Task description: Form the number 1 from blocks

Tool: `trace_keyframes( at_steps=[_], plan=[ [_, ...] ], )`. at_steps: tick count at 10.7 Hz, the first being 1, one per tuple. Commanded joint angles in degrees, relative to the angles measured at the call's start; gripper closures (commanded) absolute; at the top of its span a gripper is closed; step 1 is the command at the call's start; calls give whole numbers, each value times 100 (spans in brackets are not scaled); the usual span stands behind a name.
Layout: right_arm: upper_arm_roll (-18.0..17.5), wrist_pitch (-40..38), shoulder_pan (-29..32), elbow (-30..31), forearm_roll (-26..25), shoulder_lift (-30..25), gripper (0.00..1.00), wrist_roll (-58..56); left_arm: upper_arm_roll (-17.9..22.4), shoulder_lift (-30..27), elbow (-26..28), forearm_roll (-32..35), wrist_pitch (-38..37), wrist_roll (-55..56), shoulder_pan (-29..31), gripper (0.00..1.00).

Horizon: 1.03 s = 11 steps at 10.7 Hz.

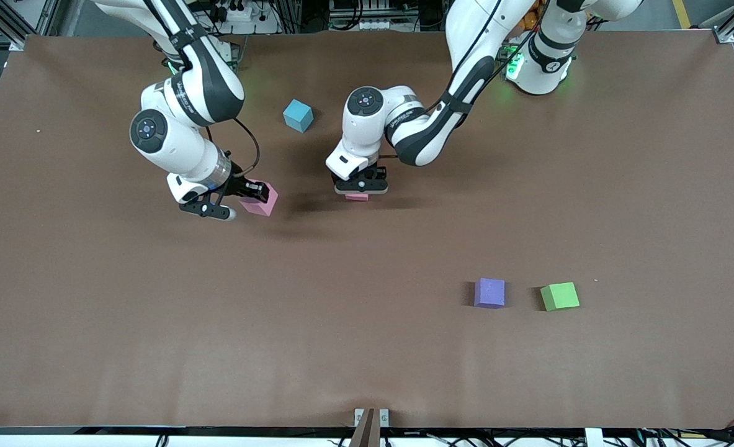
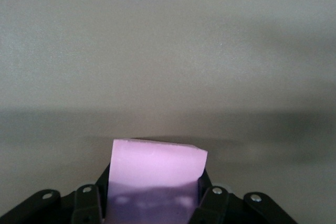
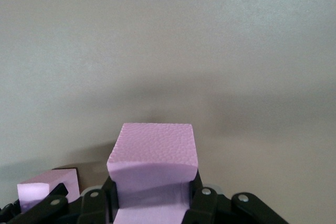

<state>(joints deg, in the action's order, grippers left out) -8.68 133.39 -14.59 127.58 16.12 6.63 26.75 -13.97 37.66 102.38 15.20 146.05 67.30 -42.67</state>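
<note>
We see the right gripper (image 1: 252, 197) clamped on 1 pink block (image 1: 260, 200), held over the table (image 1: 156, 323) toward the right arm's end. The light-blue cube (image 1: 298, 115) sits near the bases. The left gripper (image 1: 360, 189) is clamped on the other pink block (image 1: 357, 197), mid-table. Nearer the front camera, toward the left arm's end, the purple block (image 1: 489, 293) sits beside the green cube (image 1: 559, 296).

Two cubes (image 1: 489, 293) (image 1: 559, 296) side by side, nearest camera.
</note>
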Motion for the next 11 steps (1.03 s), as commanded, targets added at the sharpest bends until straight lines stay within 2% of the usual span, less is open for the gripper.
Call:
trace_keyframes(
  at_steps=[1,2,3,4,7,11],
  plan=[
    [-2,-59,-17,-155,67,92,53,94,0,-13,54,-26,55,117,-39,100],
    [-2,-59,-17,-155,67,92,53,94,0,-13,62,-26,55,108,-39,100],
    [-2,-59,-17,-155,67,92,53,94,0,-13,97,-17,55,56,-31,26],
    [-2,-59,-17,-146,67,92,53,94,0,-22,106,0,55,64,-31,0],
    [-2,-59,-17,-155,67,92,53,94,0,-232,45,-8,11,29,13,0],
    [-2,-41,-79,-277,67,180,53,94,-70,-1136,45,-17,-454,-41,547,0]
  ],
)
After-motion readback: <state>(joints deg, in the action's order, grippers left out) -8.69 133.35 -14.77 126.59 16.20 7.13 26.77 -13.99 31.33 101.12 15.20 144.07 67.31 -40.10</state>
